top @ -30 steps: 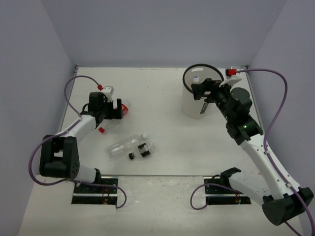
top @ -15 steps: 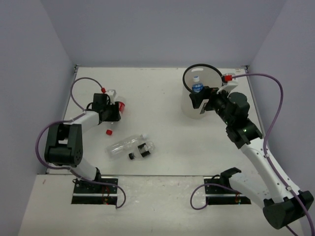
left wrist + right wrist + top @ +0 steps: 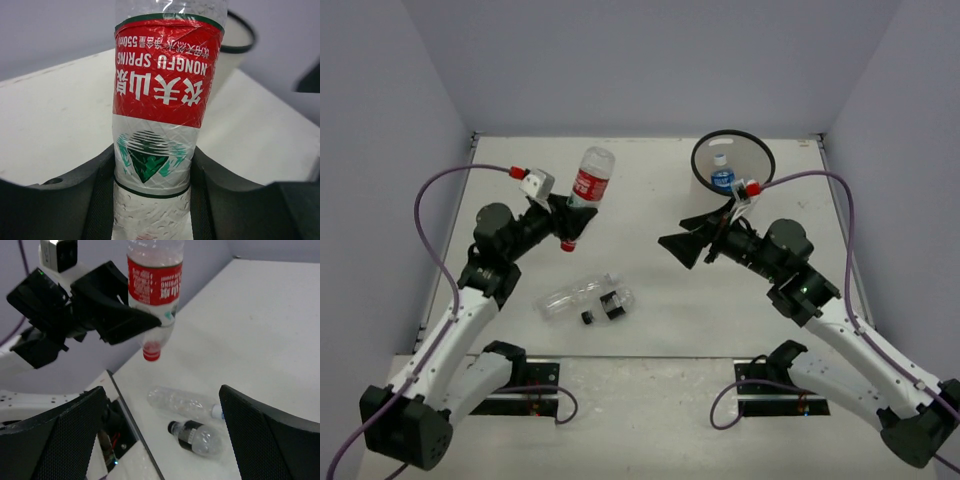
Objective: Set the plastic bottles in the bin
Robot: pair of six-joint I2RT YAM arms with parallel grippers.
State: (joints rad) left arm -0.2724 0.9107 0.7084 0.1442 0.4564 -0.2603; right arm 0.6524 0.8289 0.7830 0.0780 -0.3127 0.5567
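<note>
My left gripper (image 3: 565,226) is shut on the red-capped bottle with the red-white label (image 3: 591,184) and holds it in the air, cap down, above the table's left middle. In the left wrist view the bottle (image 3: 161,95) fills the space between the jaws of the gripper (image 3: 152,200). My right gripper (image 3: 685,246) is open and empty at the table's middle, pointing left. The white bin (image 3: 731,132) stands at the back right, with a blue-labelled bottle (image 3: 722,178) inside. A plain clear bottle (image 3: 568,297) and a black-labelled bottle (image 3: 614,305) lie side by side near the front. No orange bottle shows.
In the right wrist view the lifted bottle (image 3: 154,285) hangs above the clear bottle (image 3: 182,402) and the black-labelled one (image 3: 199,437), between my open right gripper's (image 3: 162,437) fingers. The bin's rim (image 3: 239,46) shows behind the held bottle in the left wrist view. Purple cables loop beside both arms.
My left gripper has lifted the red-labelled bottle off the table and swung right. My right gripper has pulled away from the bin toward the table's middle; the blue-labelled bottle stays in the bin.
</note>
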